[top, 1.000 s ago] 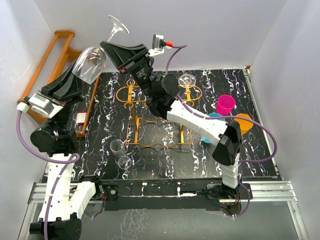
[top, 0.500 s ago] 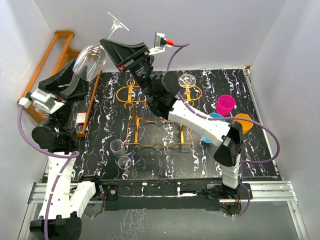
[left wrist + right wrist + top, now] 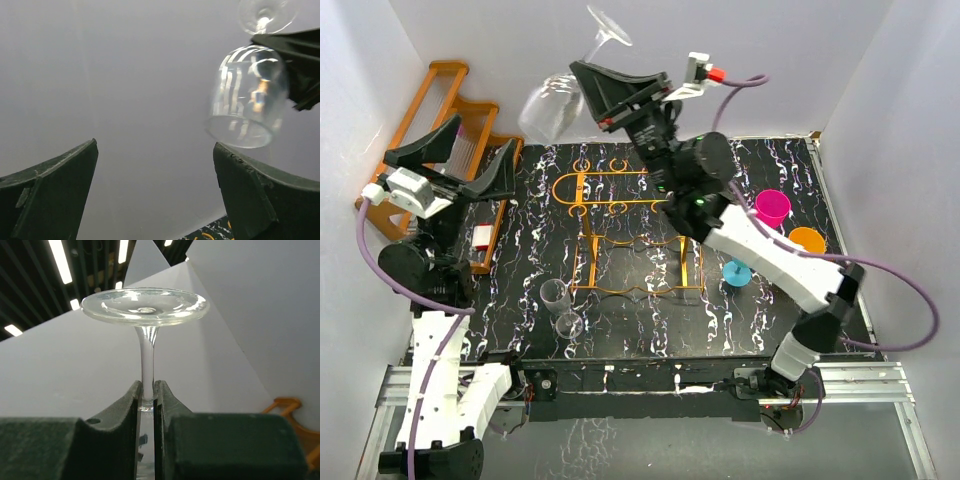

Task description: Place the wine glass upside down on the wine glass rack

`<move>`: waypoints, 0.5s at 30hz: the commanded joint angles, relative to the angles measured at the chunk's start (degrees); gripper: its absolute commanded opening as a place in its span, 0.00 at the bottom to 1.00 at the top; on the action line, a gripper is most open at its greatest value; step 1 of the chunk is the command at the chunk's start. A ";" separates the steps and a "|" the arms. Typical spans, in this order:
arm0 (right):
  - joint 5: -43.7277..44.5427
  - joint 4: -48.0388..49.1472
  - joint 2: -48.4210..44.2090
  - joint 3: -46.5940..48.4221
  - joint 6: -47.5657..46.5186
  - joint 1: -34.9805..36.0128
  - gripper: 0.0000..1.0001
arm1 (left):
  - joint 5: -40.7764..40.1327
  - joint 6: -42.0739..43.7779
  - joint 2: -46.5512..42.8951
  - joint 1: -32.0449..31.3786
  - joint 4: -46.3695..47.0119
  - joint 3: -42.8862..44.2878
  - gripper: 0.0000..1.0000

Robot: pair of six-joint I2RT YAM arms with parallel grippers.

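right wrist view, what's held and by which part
The clear wine glass, by its stem, in the jaws of the right gripper; the left gripper holds nothing.

Your wine glass [image 3: 552, 108], upper centre, is clear, glossy glass; the right gripper [image 3: 146, 392] shows matt, grainy dark pads [image 3: 120, 430]. Mid-frame, the wine glass rack [image 3: 620, 205] is thin, shiny orange-gold wire on a polished black table [image 3: 530, 260] veined white; upper left, a smooth orange wooden rack [image 3: 448, 70].

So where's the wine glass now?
In the top view, the wine glass hangs upside down in the right end effector, near the far-left corner of the wine glass rack.
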 commanded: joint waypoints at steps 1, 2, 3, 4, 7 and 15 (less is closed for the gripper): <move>-3.02 -10.54 -15.31 -4.22 -7.40 0.01 0.08 | -2.11 4.99 -1.39 -0.05 -12.42 5.18 0.97; -3.98 -15.05 -18.28 -6.07 -8.13 0.08 0.08 | -3.02 5.83 -1.17 -0.06 -15.77 6.50 0.97; -4.45 -20.09 -20.97 -8.39 -8.88 0.08 0.08 | -4.48 6.62 -0.83 -0.05 -19.61 7.91 0.97; -4.53 -24.46 -24.04 -10.49 -9.61 0.10 0.08 | -5.82 7.27 -0.32 -0.02 -23.59 9.49 0.97; -3.56 -35.19 -32.92 -17.78 -11.82 0.16 0.08 | -9.77 9.66 2.49 -0.04 -36.63 15.92 0.97; 3.02 -52.70 -46.80 -33.88 -17.17 0.17 0.08 | -17.28 15.18 19.45 -0.02 -80.58 42.82 0.97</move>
